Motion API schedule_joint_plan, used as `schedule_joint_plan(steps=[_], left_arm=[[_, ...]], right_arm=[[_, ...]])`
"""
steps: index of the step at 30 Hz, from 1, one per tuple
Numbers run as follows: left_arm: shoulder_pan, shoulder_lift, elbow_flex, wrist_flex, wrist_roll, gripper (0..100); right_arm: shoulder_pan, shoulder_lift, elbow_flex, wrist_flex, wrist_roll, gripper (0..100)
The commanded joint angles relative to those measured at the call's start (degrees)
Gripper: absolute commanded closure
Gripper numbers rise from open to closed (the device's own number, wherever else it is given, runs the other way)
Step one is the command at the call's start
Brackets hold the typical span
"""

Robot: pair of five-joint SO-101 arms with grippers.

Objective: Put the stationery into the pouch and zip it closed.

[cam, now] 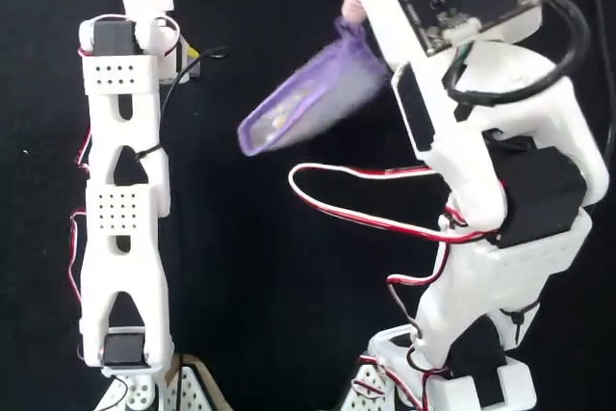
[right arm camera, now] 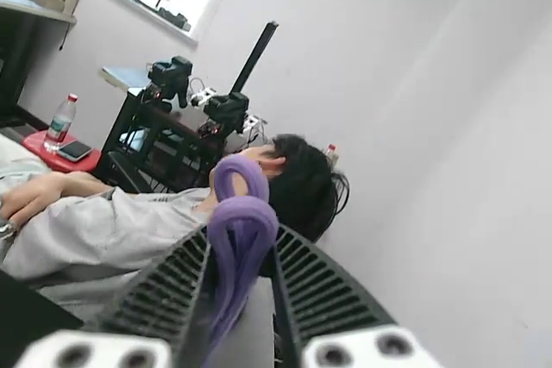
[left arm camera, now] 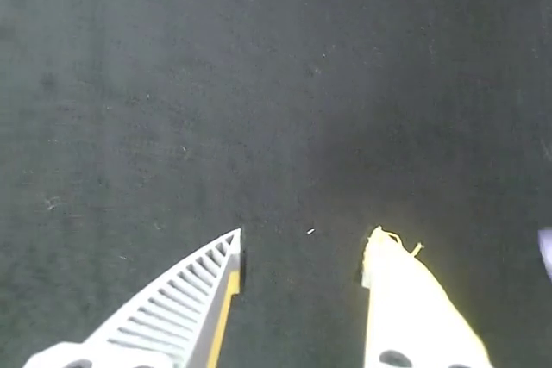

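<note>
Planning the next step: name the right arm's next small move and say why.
Probably lower the pouch toward the table: the right arm's jaws clamp it tilted in the air, while the left arm's jaws stand open over bare table, apart from it.

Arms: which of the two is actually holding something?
The right arm: its jaws clamp the purple pouch, held up in the air. The left arm has its jaws open and empty above the black table.

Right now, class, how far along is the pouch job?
Done: something pale seems inside the purple pouch, blurred. In hand: the right gripper holds it above the table. Left: zipping; its mouth looks open, and the left gripper is open.
</note>
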Motion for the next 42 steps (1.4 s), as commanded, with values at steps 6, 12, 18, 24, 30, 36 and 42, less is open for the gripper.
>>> schedule_joint_plan(steps=[6,12,18,24,30,36,42], left_arm=[[-4.44,-4.48,-2.42,0.26,0.88,76],[-8.57,-5.63,-2.42,0.35,0.97,76],[-12.44,-8.53,-2.42,0.35,1.23,77],[-14.46,-12.48,-2.33,0.53,5.8,77],[-13.05,-21.63,5.76,0.53,5.98,76],[-6.73,-44.75,31.16,0.53,10.81,76],[4.62,-71.82,58.24,0.09,11.6,76]], right_arm=[[-0.88,-0.57,-3.56,-7.47,-0.79,98.8],[-0.88,0.22,-3.21,-1.93,-3.08,98.8],[-2.46,0.66,-1.98,-0.26,-7.74,98.8],[-5.63,1.19,3.65,-0.7,-8.0,98.8],[-5.89,1.19,4.7,-0.79,-8.0,98.8],[-5.8,0.92,4.88,-0.7,-8.09,98.8],[-5.89,1.01,4.88,-0.44,-8.09,98.8]])
